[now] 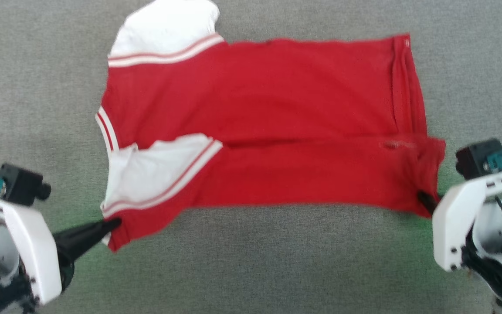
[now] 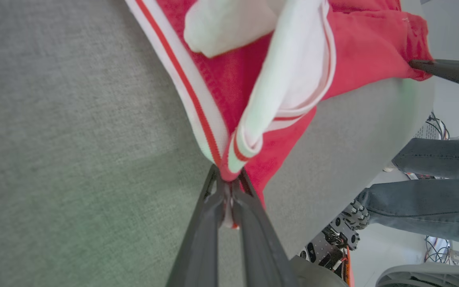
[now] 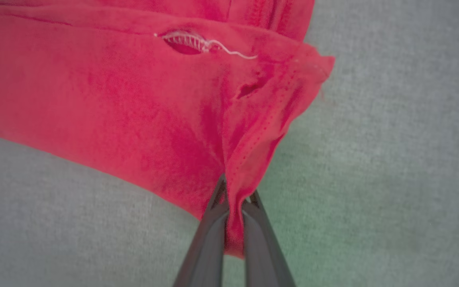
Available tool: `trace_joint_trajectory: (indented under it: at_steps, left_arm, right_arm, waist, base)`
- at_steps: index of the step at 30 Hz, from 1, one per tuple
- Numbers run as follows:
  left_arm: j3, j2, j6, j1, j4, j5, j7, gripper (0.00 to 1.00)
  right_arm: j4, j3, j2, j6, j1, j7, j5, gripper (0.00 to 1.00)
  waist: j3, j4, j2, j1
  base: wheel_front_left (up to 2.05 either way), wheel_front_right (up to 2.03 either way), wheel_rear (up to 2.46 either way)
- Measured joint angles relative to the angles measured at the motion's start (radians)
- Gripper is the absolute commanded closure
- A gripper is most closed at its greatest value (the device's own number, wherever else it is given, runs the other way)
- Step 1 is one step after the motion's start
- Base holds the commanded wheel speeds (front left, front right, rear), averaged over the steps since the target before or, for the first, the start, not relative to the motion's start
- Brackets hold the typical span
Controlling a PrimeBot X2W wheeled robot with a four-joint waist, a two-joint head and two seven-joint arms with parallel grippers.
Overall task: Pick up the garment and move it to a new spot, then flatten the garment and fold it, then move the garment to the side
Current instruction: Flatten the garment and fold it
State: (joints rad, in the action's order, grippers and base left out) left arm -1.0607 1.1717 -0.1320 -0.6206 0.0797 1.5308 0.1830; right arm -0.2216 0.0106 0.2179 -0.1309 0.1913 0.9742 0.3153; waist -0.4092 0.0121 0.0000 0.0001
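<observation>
Left claw (image 1: 113, 223), right claw (image 1: 423, 199) pinch garment (image 1: 277, 109) corners; grey surface (image 1: 277, 261) around

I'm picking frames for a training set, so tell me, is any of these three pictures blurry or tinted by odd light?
Head view: soft all over, the garment has smeared edges, and there is a green glow on the grey surface at both lower corners. Left wrist view: wide-angle bend curves the surface's edge, green cast at lower left. Right wrist view: sharpest, stitching readable, faint green at the right.
</observation>
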Motion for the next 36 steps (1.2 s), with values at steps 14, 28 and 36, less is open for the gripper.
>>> trace_joint_trajectory:
  at_steps: [14, 28, 36]
  left_arm:
    - [-0.067, 0.068, 0.0, 0.131, 0.107, -0.025, -0.152, 0.88]
    - [0.05, 0.05, 0.0, 0.085, -0.073, -0.001, -0.404, 0.0]
    - [0.166, -0.026, 0.0, -0.064, -0.348, -0.099, -0.44, 0.0]
  right_arm:
    - [-0.155, 0.063, 0.013, 0.0, -0.178, 0.033, 0.055, 0.56]
    - [-0.089, 0.046, -0.037, 0.0, -0.096, -0.417, -0.004, 0.0]
    - [0.041, -0.022, -0.132, 0.0, -0.032, -0.784, -0.095, 0.0]
  waist:
    - [0.033, -0.013, 0.0, 0.0]
    - [0.052, 0.024, 0.0, 0.0]
    - [0.037, 0.113, 0.0, -0.0001]
  base:
    - [0.0, 0.0, 0.0]
    - [0.0, 0.0, 0.0]
    - [0.0, 0.0, 0.0]
